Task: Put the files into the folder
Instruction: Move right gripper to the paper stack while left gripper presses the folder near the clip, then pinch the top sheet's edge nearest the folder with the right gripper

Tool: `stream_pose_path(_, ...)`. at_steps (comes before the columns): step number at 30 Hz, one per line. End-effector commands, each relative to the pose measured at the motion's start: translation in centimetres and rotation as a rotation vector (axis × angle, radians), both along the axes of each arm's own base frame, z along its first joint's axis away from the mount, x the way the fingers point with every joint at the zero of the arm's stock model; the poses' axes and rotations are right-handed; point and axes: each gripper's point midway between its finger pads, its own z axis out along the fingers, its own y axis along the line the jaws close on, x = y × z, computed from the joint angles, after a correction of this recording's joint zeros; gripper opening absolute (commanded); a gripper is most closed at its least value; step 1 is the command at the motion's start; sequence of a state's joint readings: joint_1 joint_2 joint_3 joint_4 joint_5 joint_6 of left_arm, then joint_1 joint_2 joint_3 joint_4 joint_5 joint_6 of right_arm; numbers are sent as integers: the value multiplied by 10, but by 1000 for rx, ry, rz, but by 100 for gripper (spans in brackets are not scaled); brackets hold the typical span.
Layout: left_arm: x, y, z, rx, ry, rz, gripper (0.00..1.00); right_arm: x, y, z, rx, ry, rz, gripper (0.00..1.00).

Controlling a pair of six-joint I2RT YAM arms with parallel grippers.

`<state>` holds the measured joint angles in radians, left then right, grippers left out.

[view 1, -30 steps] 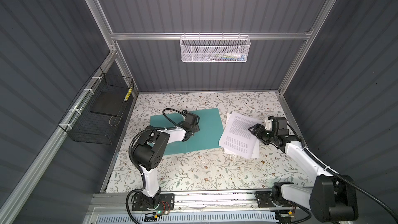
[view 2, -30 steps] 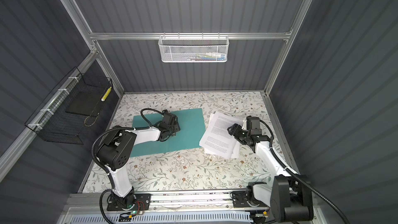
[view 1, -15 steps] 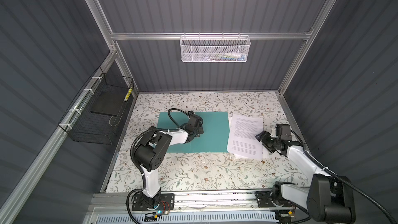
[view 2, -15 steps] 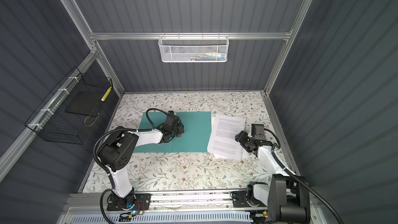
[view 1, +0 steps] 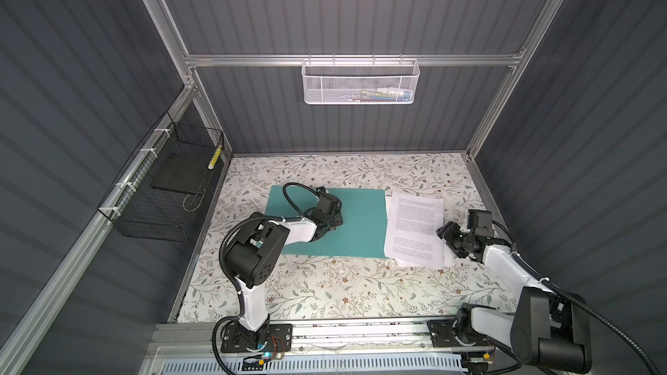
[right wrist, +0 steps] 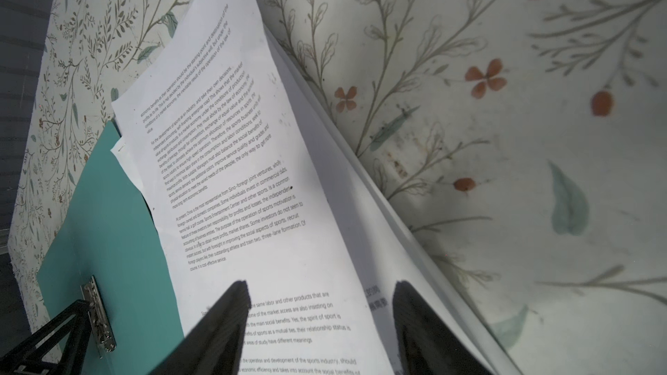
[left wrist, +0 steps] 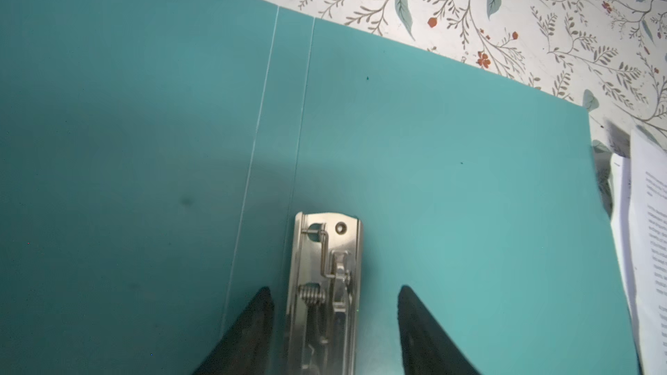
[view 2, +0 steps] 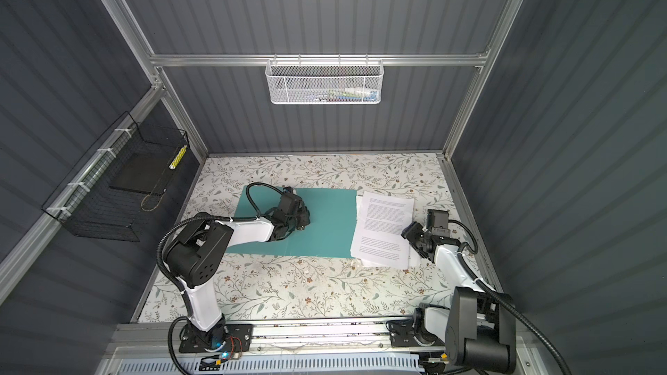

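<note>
The teal folder lies open and flat on the flowered table. My left gripper hovers low over the spine, open, its fingers straddling the metal clip with a gap on each side. The files, white printed sheets, lie just right of the folder, their left edge overlapping its right cover. My right gripper is open at the stack's right edge, the left finger over the top sheet, the right one over the sheets beneath. The sheets are slightly fanned.
A black wire basket holding a flat black slab hangs on the left wall. A white mesh basket hangs on the rear wall. Dark walls enclose the table on three sides; a metal rail runs along the front.
The folder has turned square and slid right with my left gripper on it. The files have turned straight beside it, and my right gripper has drawn back toward the right front.
</note>
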<state>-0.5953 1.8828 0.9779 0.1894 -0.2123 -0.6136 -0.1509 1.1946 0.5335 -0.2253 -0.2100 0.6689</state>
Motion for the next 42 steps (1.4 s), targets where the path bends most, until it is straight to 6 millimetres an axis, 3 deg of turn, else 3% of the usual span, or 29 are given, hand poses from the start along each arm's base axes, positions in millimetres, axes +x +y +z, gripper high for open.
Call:
stream_pose_path(1, -2, -1, 0, -6, 8, 11, 57, -5, 0, -11, 3, 29, 2, 65)
stream_pose_path(10, -4, -1, -5, -23, 9, 13, 57, -3, 5, -20, 33, 46, 14, 64)
stream_pose_path(15, -5, -3, -9, -37, 13, 9, 57, 2, 29, -28, 168, 45, 84, 63)
stream_pose_path(23, -7, -2, -9, -56, 6, 18, 57, 5, 42, -27, 244, 16, 122, 61)
stream_pose_path(31, -11, -1, -16, -53, 17, 14, 56, 4, 53, -33, 319, 12, 139, 48)
stream_pose_path(42, -10, -3, -17, -65, 16, 11, 56, 5, 55, -36, 324, 9, 145, 21)
